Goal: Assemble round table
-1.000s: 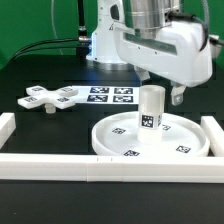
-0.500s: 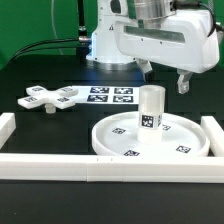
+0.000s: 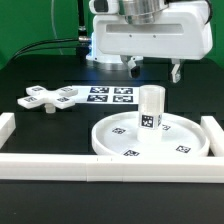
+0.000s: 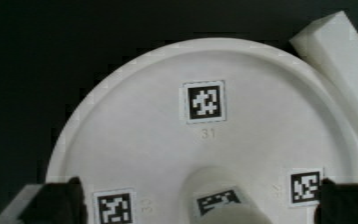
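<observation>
The large round rimmed disc lies on the black table at the exterior view's right. The short cylindrical post stands upright on its middle. My gripper hangs open above the post, clear of its top, with nothing between the fingers. The cross-shaped piece lies apart at the exterior view's left. In the wrist view I look down on the disc and the post's top. The open gripper has one dark fingertip on each side of the post.
Long white border bars run along the front, the left and the right of the work area; one bar shows beside the disc. The marker board lies behind the disc. The robot's base stands at the back.
The open gripper has shifted a little toward the exterior view's left. The post and disc stay put.
</observation>
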